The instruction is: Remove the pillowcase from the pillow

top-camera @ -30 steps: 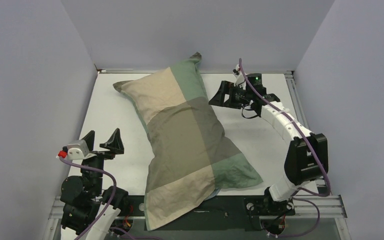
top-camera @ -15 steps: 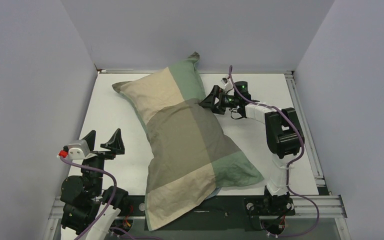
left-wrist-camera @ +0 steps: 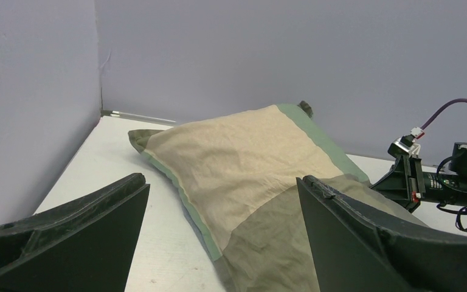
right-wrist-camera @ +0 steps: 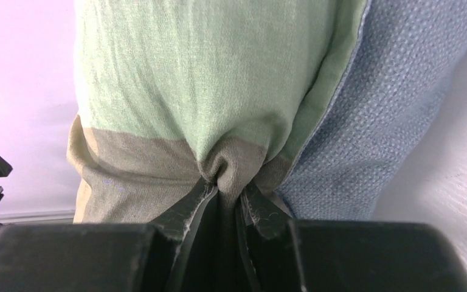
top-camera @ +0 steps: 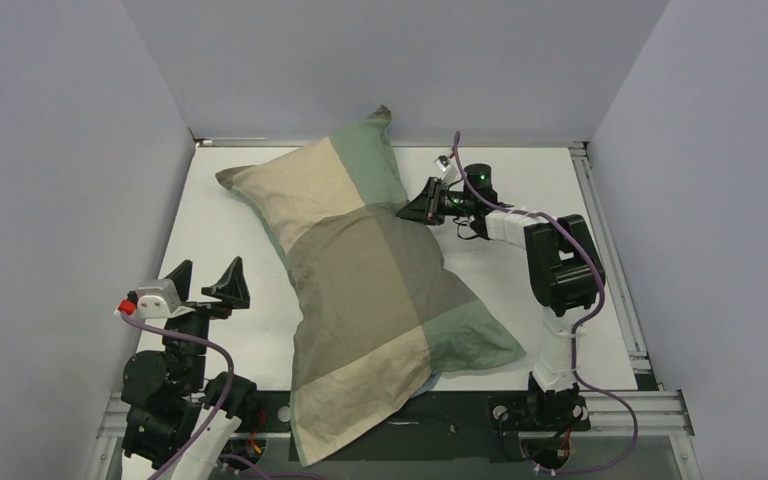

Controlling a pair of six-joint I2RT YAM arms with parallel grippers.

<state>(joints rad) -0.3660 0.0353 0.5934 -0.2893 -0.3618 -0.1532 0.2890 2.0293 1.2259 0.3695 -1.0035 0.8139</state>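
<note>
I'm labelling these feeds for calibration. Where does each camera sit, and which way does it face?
Top external: high behind the robot, looking down on the table and pillowcase; left gripper and right gripper both show.
Left wrist: low on the left arm, facing the far wall across the pillowcase; the open left gripper frames it.
Right wrist: close against the pillowcase's edge; the right gripper pinches a fold.
Shared: left wrist and top views both show the right gripper at the pillowcase.

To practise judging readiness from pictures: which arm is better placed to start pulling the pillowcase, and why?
Right. The right end effector is shut on a pinched fold of the pillowcase, so it could probably pull at once. The left end effector stands open, apart from the cloth.
</note>
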